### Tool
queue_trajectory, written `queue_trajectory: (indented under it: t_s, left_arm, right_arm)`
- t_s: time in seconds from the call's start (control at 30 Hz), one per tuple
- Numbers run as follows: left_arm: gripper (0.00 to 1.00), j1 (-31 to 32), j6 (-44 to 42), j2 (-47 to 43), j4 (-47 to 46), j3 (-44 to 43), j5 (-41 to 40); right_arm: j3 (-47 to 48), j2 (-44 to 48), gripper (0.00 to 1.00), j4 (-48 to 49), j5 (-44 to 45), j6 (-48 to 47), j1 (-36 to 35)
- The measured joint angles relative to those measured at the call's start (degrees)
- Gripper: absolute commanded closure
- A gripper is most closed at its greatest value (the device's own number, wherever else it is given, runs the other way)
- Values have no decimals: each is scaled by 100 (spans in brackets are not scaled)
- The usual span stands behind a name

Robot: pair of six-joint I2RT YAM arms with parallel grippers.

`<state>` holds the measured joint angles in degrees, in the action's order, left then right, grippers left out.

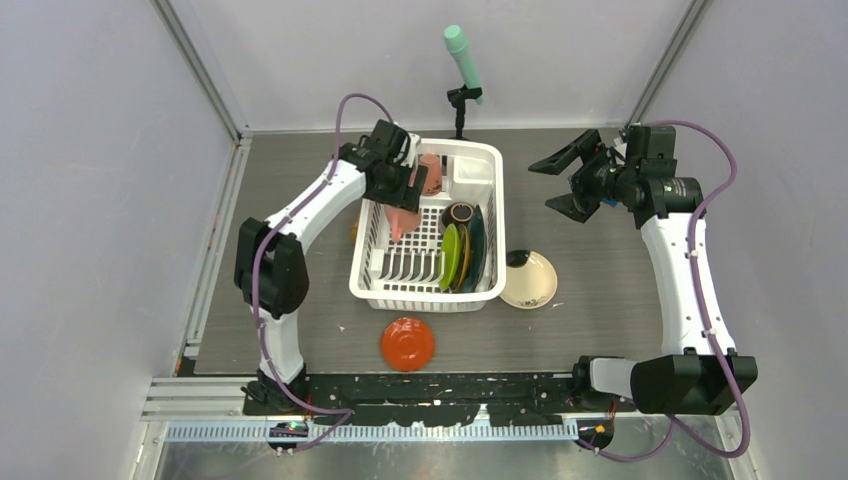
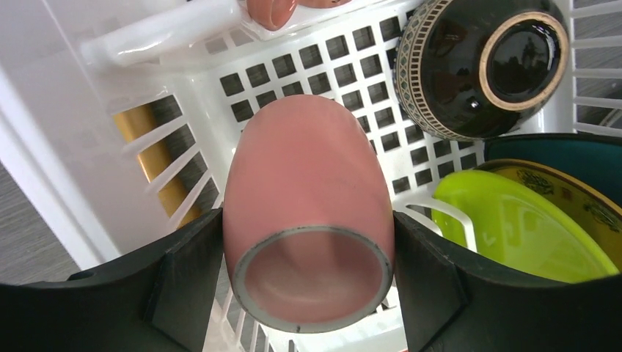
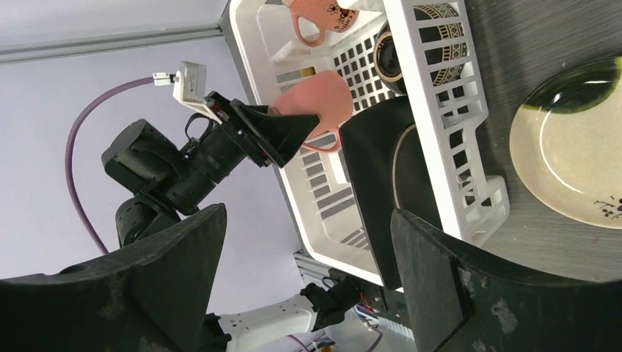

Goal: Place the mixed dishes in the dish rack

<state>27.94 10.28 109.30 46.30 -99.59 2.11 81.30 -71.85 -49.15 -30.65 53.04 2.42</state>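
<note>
Beneath the left gripper (image 2: pixel 306 253), clamped on a mug (image 2: pixel 304 169), lies the rack (image 2: pixel 51 147); a slip could crack the bowl (image 2: pixel 469 66) just beyond.

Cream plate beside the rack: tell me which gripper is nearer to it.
Right. The right gripper hangs open just beyond the cream plate; the left gripper holds a pink mug over the dish rack.

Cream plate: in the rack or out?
Out. The cream plate lies flat on the table, just outside the right wall of the dish rack, not inside it.
</note>
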Motion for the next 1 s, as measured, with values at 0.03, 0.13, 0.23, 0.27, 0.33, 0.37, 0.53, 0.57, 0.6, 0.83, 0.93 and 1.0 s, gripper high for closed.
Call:
queue_trajectory:
  t_s: [0.03, 0.13, 0.23, 0.27, 0.33, 0.37, 0.53, 0.57, 0.6, 0.83, 0.93, 1.0]
  left_arm:
    - [100, 17, -7, 59, 2, -26, -46]
    - [100, 63, -28, 278, 28, -214, -212]
    - [100, 101, -50, 553, 31, -501, -382]
    - [100, 107, -57, 634, 28, -570, -422]
    - [100, 120, -68, 758, 24, -654, -479]
    - [100, 120, -74, 828, 31, -673, -516]
    - [48, 149, -138, 1086, 133, -820, -575]
    - [41, 160, -153, 1123, 175, -866, -584]
    - [35, 162, -155, 1150, 232, -914, -581]
    - [0, 155, -138, 1207, 664, -1388, -564]
    - [0, 157, -55, 1117, 682, -1488, -529]
    - [0, 157, -28, 992, 713, -1515, -476]
  right_arm:
    - [-17, 13, 11, -2, 9, -17, 2]
    - [-48, 22, 11, -24, 50, -55, 4]
    - [-203, 81, 11, -24, 149, -120, 7]
    - [-308, 129, 11, -37, 195, -157, 7]
    - [-518, 260, 11, -111, 317, -229, 7]
    - [-610, 330, 11, -138, 372, -260, 7]
    - [-1132, 813, 1, -236, 599, -382, 7]
    - [-1217, 892, 1, -262, 664, -400, 7]
    - [-1298, 968, 0, -321, 769, -433, 7]
    - [-1978, 1062, 4, -511, 1471, -551, 7]
    - [-2337, 1067, 5, -474, 1672, -577, 7]
    - [-2599, 1093, 5, -369, 1759, -577, 7]
